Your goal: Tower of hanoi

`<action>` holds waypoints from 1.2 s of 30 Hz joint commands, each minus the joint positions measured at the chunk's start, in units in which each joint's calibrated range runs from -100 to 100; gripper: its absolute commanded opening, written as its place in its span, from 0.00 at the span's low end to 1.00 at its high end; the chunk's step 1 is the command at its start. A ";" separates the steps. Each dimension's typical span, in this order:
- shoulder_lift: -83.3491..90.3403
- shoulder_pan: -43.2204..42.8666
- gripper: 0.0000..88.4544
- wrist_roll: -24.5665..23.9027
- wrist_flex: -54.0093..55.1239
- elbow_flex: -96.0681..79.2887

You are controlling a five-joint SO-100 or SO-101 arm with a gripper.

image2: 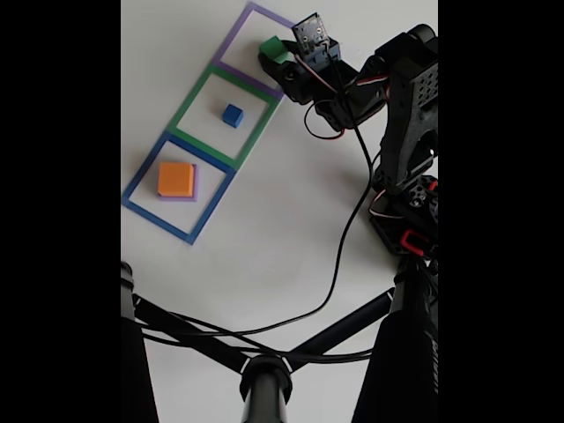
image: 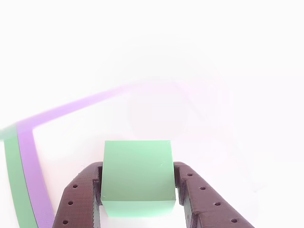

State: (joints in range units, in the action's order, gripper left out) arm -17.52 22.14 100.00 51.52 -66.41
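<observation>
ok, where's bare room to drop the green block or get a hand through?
Free: the purple-taped square interior, left of the gripper holding the green block; the white table between the taped squares and the black cable. The green-taped square holds only the small blue cube. Crowded: the blue-taped square, mostly taken by the orange block on purple; lower edge, tripod legs.

Pale mint-green block (image: 137, 178) between dark brown, hole-dotted gripper (image: 137, 199) fingers in the other view, over a glaring white table (image: 213, 71) crossed by purple tape (image: 33, 161) and green tape (image: 16, 190). In the fixed view: deep green block (image2: 272, 47) inside a purple-outlined square (image2: 249, 42), small blue cube (image2: 232, 115) inside a green-outlined square (image2: 222, 115), orange block (image2: 175, 179) over a purple block (image2: 196, 183) inside a blue-outlined square (image2: 176, 187). Black arm (image2: 410, 97) with a red accent.
</observation>
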 commanded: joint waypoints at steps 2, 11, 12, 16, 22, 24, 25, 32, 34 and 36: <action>3.75 -0.96 0.10 0.00 -0.27 0.77; 31.61 -1.24 0.10 0.00 -32.42 0.31; 35.08 -1.34 0.10 0.00 -37.44 1.22; 47.92 -1.53 0.09 0.00 -64.56 11.22; 54.38 -2.59 0.09 0.00 -104.32 37.22; 54.30 -3.45 0.09 0.00 -113.63 45.86; 54.05 -3.93 0.09 0.00 -117.52 49.68; 52.20 -9.97 0.09 0.00 -138.08 72.22; 52.12 -12.46 0.09 0.00 -140.43 74.77; 52.28 -15.24 0.08 0.00 -141.81 76.13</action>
State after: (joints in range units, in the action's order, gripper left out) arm 33.81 11.50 100.00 -87.00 4.09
